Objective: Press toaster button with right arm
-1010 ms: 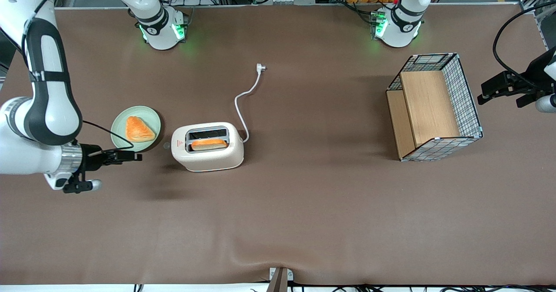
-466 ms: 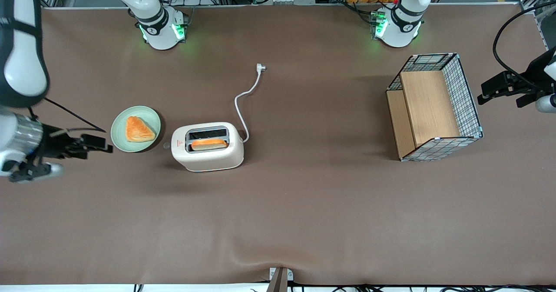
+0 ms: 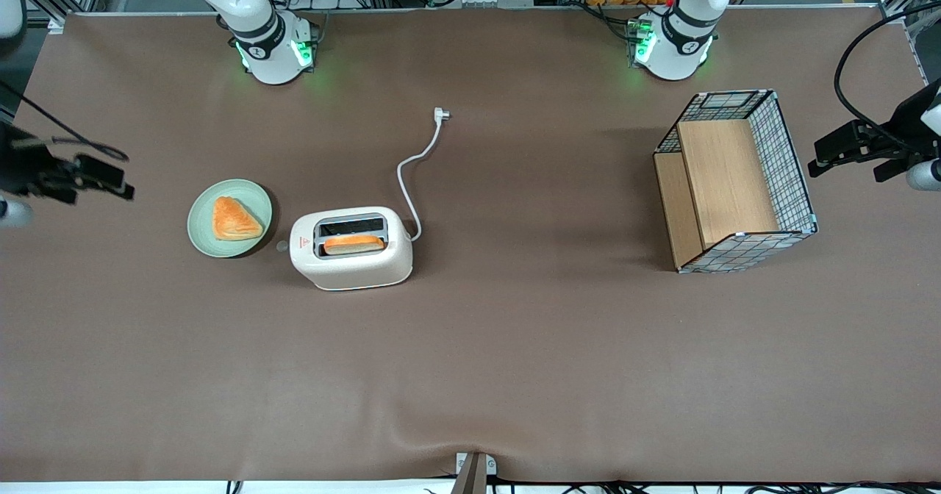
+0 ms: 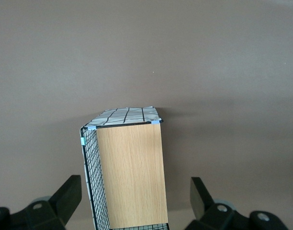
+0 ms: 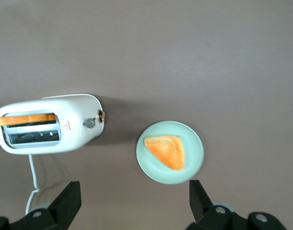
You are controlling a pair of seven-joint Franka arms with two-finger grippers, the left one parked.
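the toaster [image 3: 351,248] is seen standing on the brown table mat [image 3: 514,347], nearer the middle than the working arm's end, with one slice of bread [image 3: 353,243] in the slot nearer the front camera. its long axis is laid along the length of the table. the toaster button [image 5: 89,123] is found on the narrow end face that is turned toward the working arm's end, just beside the green plate [image 3: 197,231] carrying a pastry [image 3: 234,219]. the gripper [image 3: 110,178] of the right arm [image 3: 29,174] is recorded at the table's edge on that same end, well apart from the toaster and raised above the mat; its fingers [image 5: 64,203] are spread wide, nothing held. judgement: the button faces the gripper, so an approach along the toaster's long axis, passing over or beside the plate, is called for; the lever is small, so alignment is critical.
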